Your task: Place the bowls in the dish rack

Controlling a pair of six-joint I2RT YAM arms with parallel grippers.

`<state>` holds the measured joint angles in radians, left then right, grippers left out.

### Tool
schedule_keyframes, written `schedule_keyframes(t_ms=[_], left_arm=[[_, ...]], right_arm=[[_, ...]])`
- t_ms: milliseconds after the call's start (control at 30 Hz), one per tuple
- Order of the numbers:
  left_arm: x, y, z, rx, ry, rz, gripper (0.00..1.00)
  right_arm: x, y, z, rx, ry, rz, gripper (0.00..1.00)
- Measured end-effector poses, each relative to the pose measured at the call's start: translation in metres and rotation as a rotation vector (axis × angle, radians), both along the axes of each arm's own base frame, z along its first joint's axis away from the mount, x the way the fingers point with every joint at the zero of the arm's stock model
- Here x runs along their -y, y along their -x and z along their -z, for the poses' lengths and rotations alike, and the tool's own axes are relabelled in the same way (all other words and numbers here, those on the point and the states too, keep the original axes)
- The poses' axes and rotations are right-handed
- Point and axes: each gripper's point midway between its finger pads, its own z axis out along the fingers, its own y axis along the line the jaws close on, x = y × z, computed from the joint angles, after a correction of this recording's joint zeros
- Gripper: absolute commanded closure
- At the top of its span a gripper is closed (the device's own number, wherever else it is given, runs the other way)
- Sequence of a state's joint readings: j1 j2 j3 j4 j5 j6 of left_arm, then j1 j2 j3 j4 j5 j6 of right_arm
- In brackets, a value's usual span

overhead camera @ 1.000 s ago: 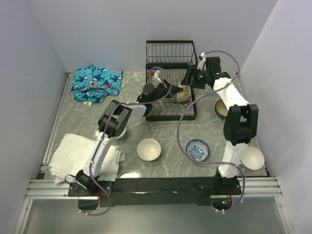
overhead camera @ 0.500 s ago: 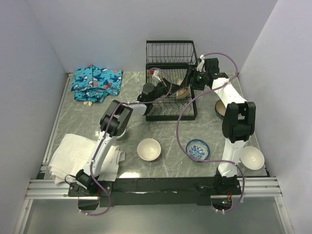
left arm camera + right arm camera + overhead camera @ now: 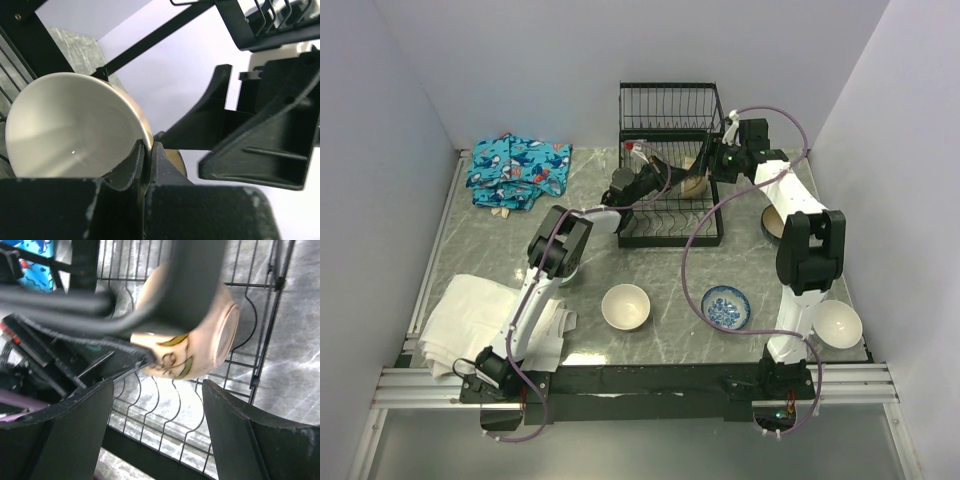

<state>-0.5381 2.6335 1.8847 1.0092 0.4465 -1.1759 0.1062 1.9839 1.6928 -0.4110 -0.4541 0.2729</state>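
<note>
- Tan bowl (image 3: 200, 340) lies on its side inside the rack (image 3: 670, 108), over the floor wires. I can't tell if it rests on them.
- Its outside has green leaf marks and its inside is cream. In my right wrist view the foot ring faces the rack's right edge.
- Left gripper (image 3: 147, 157) is pinched tight on that bowl's rim, one finger inside and one outside.
- Left arm: base at the near-left corner, first link rising to an elbow over the table's left-middle. The forearm runs away and to the right into the rack's left half, with the wrist low among the wires.
- Right gripper (image 3: 159, 384) has its jaws spread wide and holds nothing. The tan bowl sits beyond the gap between its fingers, and I see no contact.
- Right arm: up from the near-right base to a high elbow, then the forearm goes away and left. The wrist is at the rack's right rail, pointing left at the bowl.
- Both grippers face each other across the bowl, close together.
- Cream bowl (image 3: 626, 306) is upright on the table, front centre.
- Blue bowl (image 3: 727, 307) is to its right, apart from it.
- White bowl (image 3: 840, 324) is just beside the right arm's base.
- Brown bowl (image 3: 770, 222) is right of the rack, half hidden by the right arm.
- Blue cloth (image 3: 517, 170) is at the far left.
- White towel (image 3: 470, 320) is at the near left, beside the left arm.
</note>
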Motion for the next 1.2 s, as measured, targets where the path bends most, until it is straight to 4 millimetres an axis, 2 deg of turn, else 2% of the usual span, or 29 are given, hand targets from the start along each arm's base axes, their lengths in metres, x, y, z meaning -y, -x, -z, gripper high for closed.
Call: schedule_keyframes(t_ms=[300,600,700,1000,1200], left_arm=[[-0.002,-0.005,-0.003,-0.034,0.030,0.005,0.99],[0.000,-0.004,0.000,-0.045,0.022,0.008,0.96],[0.002,-0.003,0.000,-0.044,0.021,0.011,0.99],[0.010,0.001,0.002,-0.049,0.013,0.014,0.99],[0.009,-0.006,0.005,-0.049,0.001,-0.039,0.96]], right_arm=[[-0.024,0.009,-0.014,0.034,-0.009,-0.061,0.21],[-0.025,0.010,-0.014,0.045,0.001,-0.077,0.21],[-0.027,0.010,-0.015,0.046,-0.001,-0.085,0.21],[-0.028,0.012,-0.013,0.043,-0.009,-0.094,0.21],[-0.028,0.012,-0.018,0.050,-0.019,-0.097,0.21]])
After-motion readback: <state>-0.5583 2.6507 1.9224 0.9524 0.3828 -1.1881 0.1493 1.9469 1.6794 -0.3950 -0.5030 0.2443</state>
